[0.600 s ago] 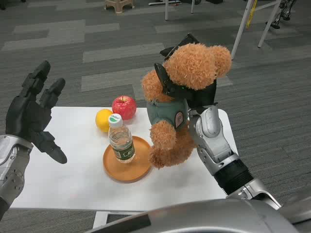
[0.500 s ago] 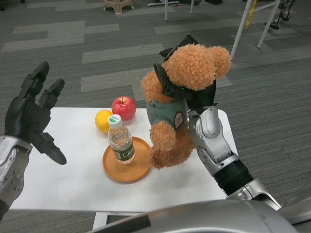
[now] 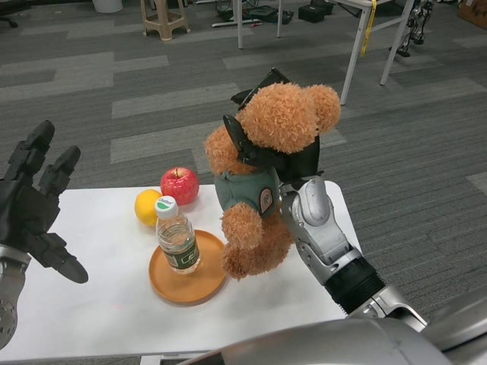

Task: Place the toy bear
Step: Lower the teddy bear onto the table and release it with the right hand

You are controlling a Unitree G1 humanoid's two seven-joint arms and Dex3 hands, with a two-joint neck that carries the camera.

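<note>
Up over the right half of the white table (image 3: 91, 319), one brown toy bear (image 3: 262, 179) hangs in the right hand (image 3: 278, 156).

Black fingers clamp around the bear's neck and the back of its head; its feet hang just beside the orange plate (image 3: 186, 283), and whether they touch the table cannot be told. A small patch is sewn on the bear's green vest (image 3: 245, 190), its writing too small to read. One clear water bottle (image 3: 176, 236) with a white cap and a green label, unreadable too, stands upright on the plate. Behind it lie one red apple (image 3: 179, 185) and one orange (image 3: 148, 206), touching. The left hand (image 3: 34, 209) hovers at the table's left edge, fingers spread, holding nothing.
</note>
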